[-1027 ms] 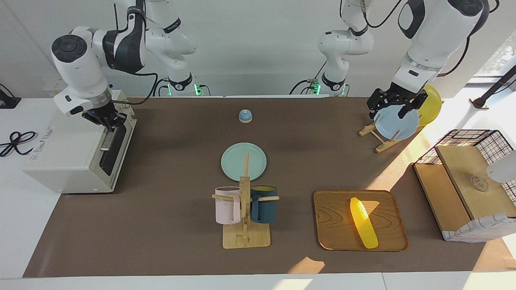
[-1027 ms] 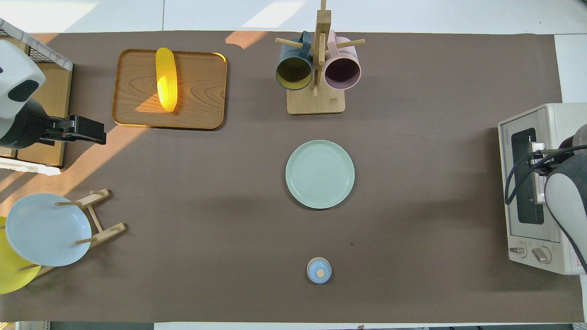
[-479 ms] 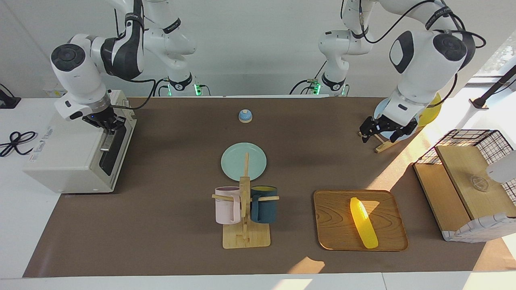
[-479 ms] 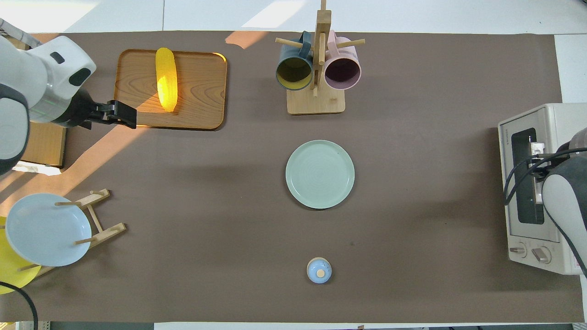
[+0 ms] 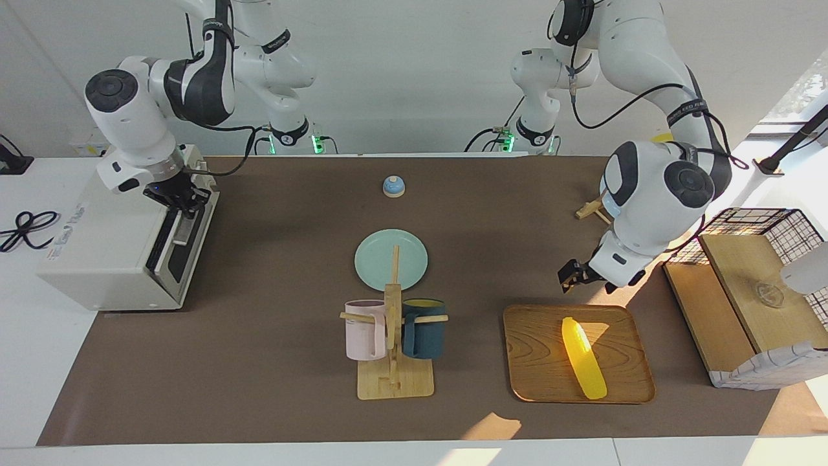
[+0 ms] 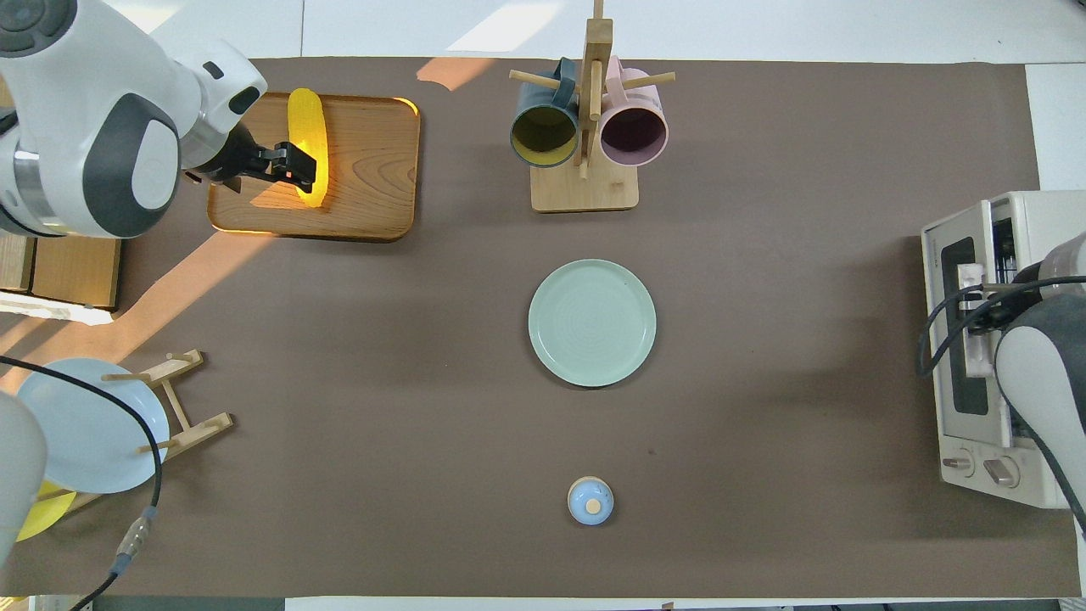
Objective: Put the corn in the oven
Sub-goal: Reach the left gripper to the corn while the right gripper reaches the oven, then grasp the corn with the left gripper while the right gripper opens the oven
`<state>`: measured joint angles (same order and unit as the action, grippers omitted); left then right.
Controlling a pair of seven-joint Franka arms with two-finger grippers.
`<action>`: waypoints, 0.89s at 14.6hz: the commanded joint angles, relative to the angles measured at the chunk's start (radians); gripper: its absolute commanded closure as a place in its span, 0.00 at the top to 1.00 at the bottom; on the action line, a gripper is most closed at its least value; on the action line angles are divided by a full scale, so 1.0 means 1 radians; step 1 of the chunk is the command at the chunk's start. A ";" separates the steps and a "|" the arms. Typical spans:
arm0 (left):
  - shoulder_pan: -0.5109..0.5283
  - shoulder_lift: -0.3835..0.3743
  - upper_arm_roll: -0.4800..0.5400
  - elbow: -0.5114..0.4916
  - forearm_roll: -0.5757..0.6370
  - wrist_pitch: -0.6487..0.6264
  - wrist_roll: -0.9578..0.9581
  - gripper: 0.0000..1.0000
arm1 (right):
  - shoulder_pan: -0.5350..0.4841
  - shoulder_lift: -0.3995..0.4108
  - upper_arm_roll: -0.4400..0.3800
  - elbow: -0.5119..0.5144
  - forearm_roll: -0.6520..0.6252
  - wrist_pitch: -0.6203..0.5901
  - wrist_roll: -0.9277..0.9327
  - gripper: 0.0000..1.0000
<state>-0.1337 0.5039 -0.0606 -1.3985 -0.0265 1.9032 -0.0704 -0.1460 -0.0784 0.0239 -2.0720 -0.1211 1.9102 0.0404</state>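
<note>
The yellow corn lies on a wooden tray toward the left arm's end of the table; it also shows in the overhead view. My left gripper is open and empty in the air over the tray's edge nearer the robots, and in the overhead view it overlaps the corn's end. The off-white oven stands at the right arm's end. My right gripper is shut on the bar handle of the oven door, which is tilted slightly ajar.
A mug rack with a pink and a dark blue mug, a green plate and a small blue bell stand mid-table. A plate rack with a light blue plate and a wire-and-wood basket are at the left arm's end.
My left gripper has swung down to over the tray by the corn. My right gripper has pulled the top of the oven door slightly outward.
</note>
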 commanded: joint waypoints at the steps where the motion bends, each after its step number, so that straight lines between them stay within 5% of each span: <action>1: -0.007 0.152 0.015 0.133 0.002 0.063 0.037 1.00 | 0.038 0.046 0.004 -0.098 0.015 0.168 0.096 0.00; 8: 0.008 0.235 0.019 0.162 0.007 0.183 0.118 1.00 | 0.098 0.126 0.004 -0.198 0.122 0.401 0.130 0.00; 13: 0.008 0.383 0.021 0.337 0.007 0.177 0.178 1.00 | 0.103 0.172 0.007 -0.220 0.175 0.458 0.159 0.00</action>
<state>-0.1237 0.8055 -0.0469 -1.1678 -0.0261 2.0829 0.0616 -0.0324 0.0904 0.0415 -2.2821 0.0356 2.3453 0.1890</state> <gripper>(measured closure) 0.000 0.991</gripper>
